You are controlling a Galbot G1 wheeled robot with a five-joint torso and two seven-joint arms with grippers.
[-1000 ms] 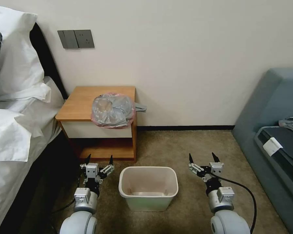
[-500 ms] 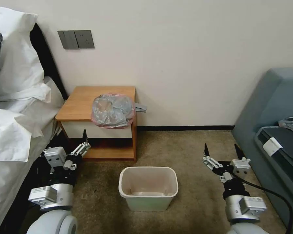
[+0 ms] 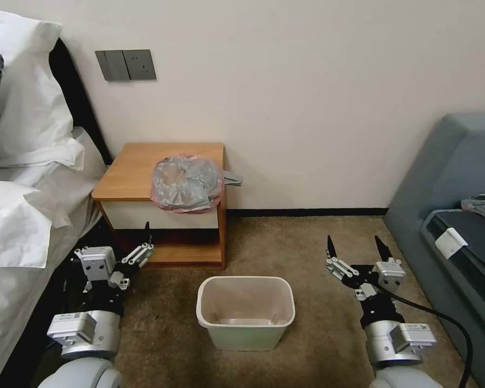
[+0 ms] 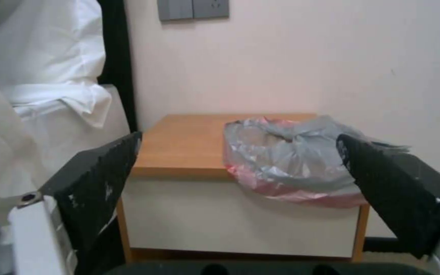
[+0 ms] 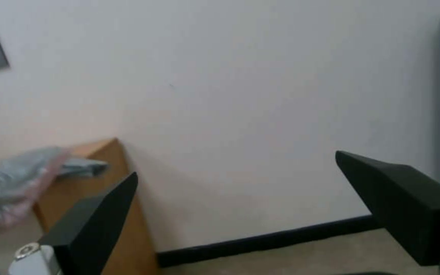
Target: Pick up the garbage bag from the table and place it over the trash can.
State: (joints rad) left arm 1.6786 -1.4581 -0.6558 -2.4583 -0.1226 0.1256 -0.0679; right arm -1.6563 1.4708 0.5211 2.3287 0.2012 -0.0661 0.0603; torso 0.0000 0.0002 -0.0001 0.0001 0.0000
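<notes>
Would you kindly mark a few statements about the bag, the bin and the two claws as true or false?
1. The garbage bag lies on the table. True.
2. The trash can already has a bag over its rim. False: it stands bare on the carpet in front of the table.
3. The left claw holds the bag. False: it is open, low beside the table, apart from the bag.
4. The right claw is open above the carpet, right of the can. True.
5. The bag sits at the table's back left corner. False: it overhangs the front right edge.
</notes>
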